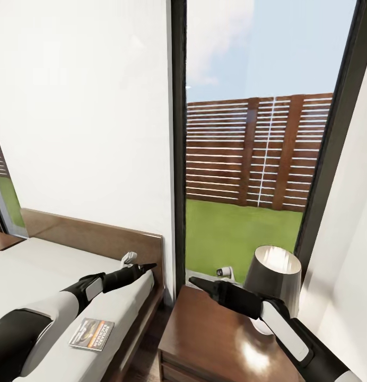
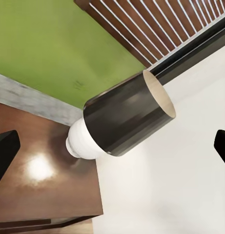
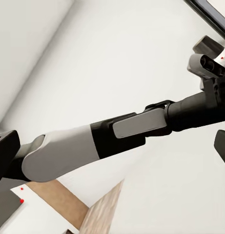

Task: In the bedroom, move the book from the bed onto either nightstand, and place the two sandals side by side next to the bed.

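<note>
**Head view: book not picked up yet, both arms just hanging out front**

Head view, biggest stuff first: white wall (image 1: 82,106) and the tall dark-framed window (image 1: 247,159) w/ lawn + slatted fence (image 1: 258,154) outside. Below that the bed (image 1: 40,265), grey-beige mattress, brown headboard against the wall. Nightstand (image 1: 215,339) sits just beside the bed, glossy top, w/ a lamp (image 1: 272,276) (dark shade, white base) at its back corner, so the front half is free, prob the spot for the drop imo.

The book (image 1: 92,333) lies flat on the mattress near the edge facing the nightstand, orange band showing, nothing touching it. No sandals anywhere here.

Arms: left arm stretched fwd over the bed, left gripper (image 1: 143,268) up past the book near the headboard, well above it. Right arm reaches over the nightstand, right gripper (image 1: 197,282) pointing left toward the bed. Both wrist views show the finger tips far apart w/ nothing between, so both spread wide and empty.

Next up I'd guess: bring the left one back and down to the book.
</note>
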